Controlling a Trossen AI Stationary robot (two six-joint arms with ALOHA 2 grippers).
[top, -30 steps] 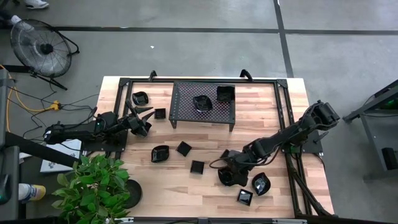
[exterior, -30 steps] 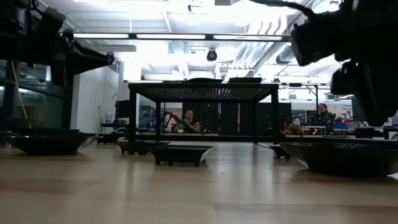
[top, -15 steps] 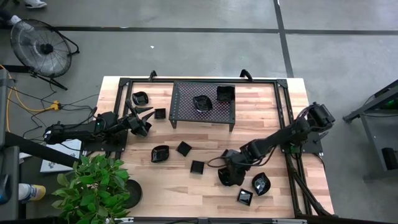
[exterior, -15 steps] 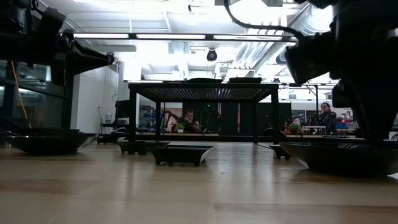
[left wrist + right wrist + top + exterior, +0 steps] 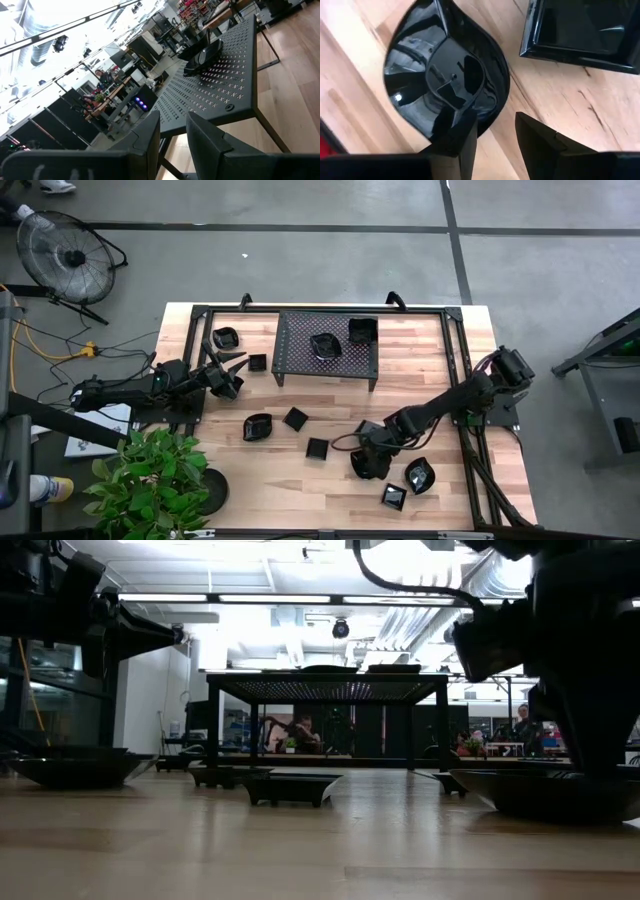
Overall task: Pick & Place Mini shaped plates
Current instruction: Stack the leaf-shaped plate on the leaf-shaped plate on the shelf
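Wooden desk (image 5: pixel 330 480), plates scattered. Right gripper (image 5: pixel 495 132) spread, low astride teardrop plate (image 5: pixel 445 70) rim for pickup. Left gripper (image 5: pixel 172 132) slightly parted, empty, waiting near mesh rack (image 5: pixel 326 350).

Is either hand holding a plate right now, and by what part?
Neither. The right hand is open beside a teardrop plate's rim; the left hand is empty.

Left arm reaches in from the left edge, its gripper (image 5: pixel 228 370) held level, fingers slightly apart. Right arm stretches diagonally, its gripper (image 5: pixel 372 463) pointing down, fingers parted.
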